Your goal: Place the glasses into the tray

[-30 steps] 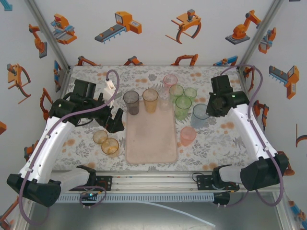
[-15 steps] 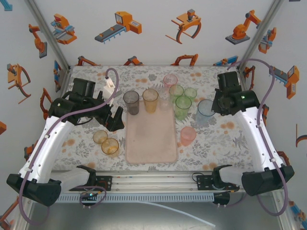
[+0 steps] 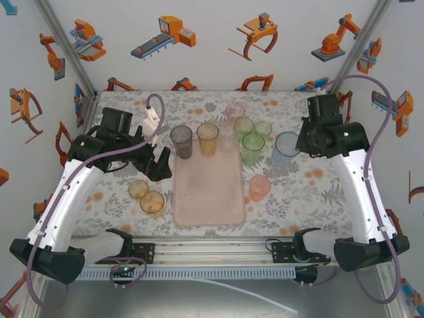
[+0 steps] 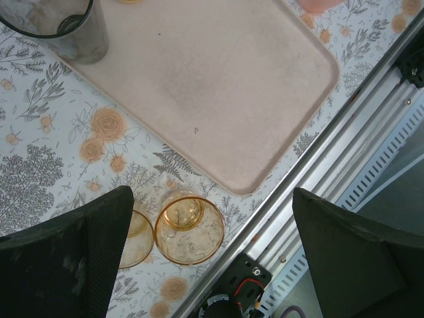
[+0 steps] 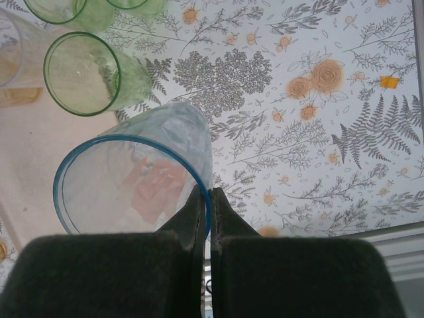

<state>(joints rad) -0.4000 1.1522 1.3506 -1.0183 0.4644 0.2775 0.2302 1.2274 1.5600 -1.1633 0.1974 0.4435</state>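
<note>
Left gripper: your left gripper (image 4: 211, 218) hung with its fingers spread wide, gripping nothing, above the table just left of the tray.
Amber pair: a smaller amber tumbler (image 3: 138, 189) and a larger amber tumbler (image 3: 152, 203) stood upright side by side on the floral tablecloth (image 3: 112, 199), beside the tray's left rim.
Tray: the pale-pink tray (image 3: 209, 199) had a grey tumbler (image 3: 181, 141) at its far-left corner and an orange tumbler (image 3: 207, 138) at its far edge. You could not tell whether they stood inside the rim.
Far group: a pink tumbler (image 3: 234, 110) and three green tumblers (image 3: 252, 147) stood past the tray's far-right corner.
Right of tray: a second pink tumbler (image 3: 259, 187) stood on the cloth.
Right gripper: your right gripper (image 5: 205, 199) pinched the rim of the blue tumbler (image 5: 132, 179), which hung tilted.
Change: since a second ago, you had carried the blue tumbler up and to the right. The left arm barely moved.
</note>
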